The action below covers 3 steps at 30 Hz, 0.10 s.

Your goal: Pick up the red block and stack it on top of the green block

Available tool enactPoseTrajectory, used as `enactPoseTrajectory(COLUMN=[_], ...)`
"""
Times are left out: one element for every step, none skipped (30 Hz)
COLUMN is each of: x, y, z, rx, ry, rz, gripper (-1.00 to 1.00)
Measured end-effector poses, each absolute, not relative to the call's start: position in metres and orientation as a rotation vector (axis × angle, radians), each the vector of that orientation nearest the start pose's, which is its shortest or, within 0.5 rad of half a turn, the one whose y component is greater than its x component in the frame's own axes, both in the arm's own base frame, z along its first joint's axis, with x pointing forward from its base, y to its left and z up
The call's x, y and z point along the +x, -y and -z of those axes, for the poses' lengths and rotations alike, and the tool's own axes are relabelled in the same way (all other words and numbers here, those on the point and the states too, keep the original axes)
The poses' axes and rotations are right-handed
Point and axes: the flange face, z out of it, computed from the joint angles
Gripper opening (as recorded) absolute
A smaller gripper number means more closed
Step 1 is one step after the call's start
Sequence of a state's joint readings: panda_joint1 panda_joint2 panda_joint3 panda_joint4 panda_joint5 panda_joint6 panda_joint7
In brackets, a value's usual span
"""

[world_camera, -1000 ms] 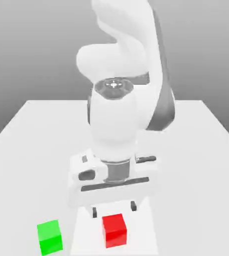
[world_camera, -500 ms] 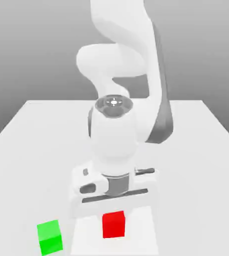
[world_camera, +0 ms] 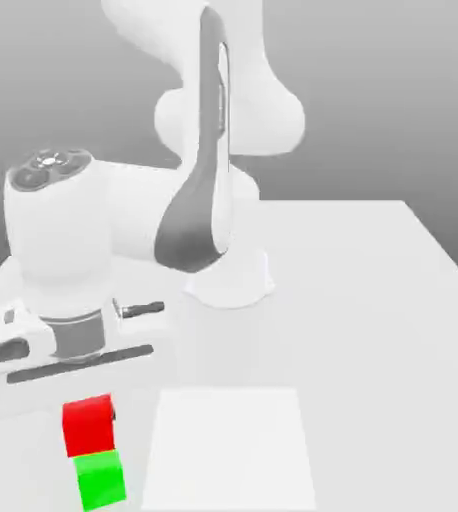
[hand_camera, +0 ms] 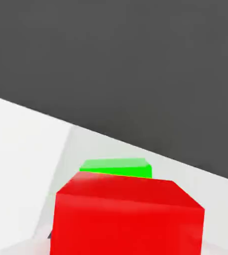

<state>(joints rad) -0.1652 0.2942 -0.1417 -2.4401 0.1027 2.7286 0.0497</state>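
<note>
Green block [world_camera: 101, 482]: small plain cube, lower left of the exterior view, close to the frame's bottom edge. In the hand view it lies beyond the red one, partly hidden by it.

Red block [world_camera: 89, 428]: matching plain cube, lower left, held at the green block's upper edge as seen in the exterior view; whether the two touch cannot be told. In the hand view it looms large, cut off by the frame.

Gripper [world_camera: 91, 420]: lower left, pinching the red block between its fingers. One dark fingertip [world_camera: 113, 413] peeks out beside the cube; the other is hard to make out.

Pale square [world_camera: 229, 448]: flat, bottom centre, nothing on it.

Dark grey expanse [hand_camera: 116, 64]: hand view, straight-edged, covering much of the scene; its identity cannot be told.

Table [world_camera: 373, 350]: light grey, extending to mid-height in the exterior view.

Arm [world_camera: 188, 220]: white with grey trim, upper left to upper centre, cut off by the top edge.

Base [world_camera: 230, 280]: white, centre, partly hidden behind the arm.
</note>
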Motion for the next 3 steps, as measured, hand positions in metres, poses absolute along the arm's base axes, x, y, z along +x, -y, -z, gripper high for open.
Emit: enactPoseTrajectory(x=[0.4613,0.4613,0.4613], y=[0.1535,0.1535,0.1535], z=[-0.1857,-0.1857,-0.1857], rx=[-3.064,-3.064,-3.064], ry=[-0.693,-0.693,-0.693], rz=[-0.002,-0.002,-0.002], gripper=[1.0,1.0,1.0])
